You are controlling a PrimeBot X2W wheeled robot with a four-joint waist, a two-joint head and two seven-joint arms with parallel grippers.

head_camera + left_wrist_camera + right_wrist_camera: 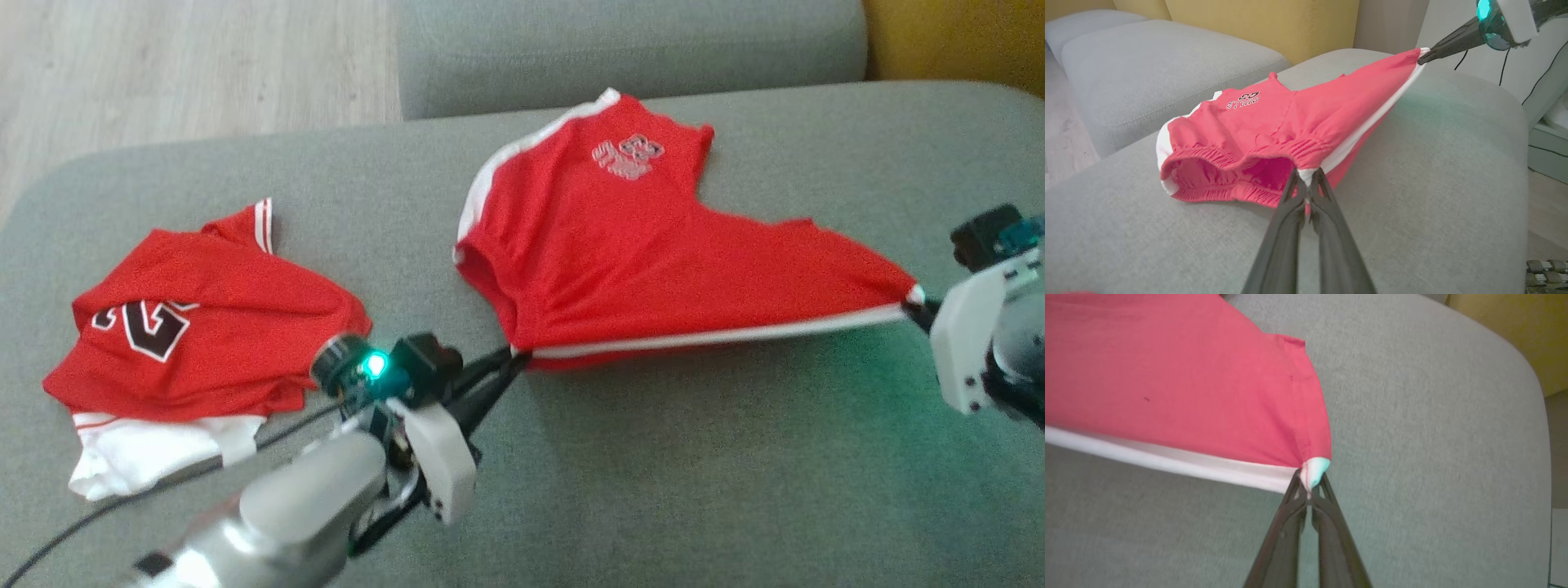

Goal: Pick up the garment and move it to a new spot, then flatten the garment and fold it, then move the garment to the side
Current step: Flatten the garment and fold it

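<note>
We find the left gripper (1308, 183) and right gripper (1308, 486) each clamped on a corner of the shorts (620, 245) (white stripe (718, 336) taut between them); the right pinch looks thin, so more stretch may slip it.

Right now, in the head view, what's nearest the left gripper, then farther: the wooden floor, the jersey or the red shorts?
1. Red shorts, pinched in the left gripper.
2. Jersey, to its left.
3. Wooden floor, far back left.
</note>
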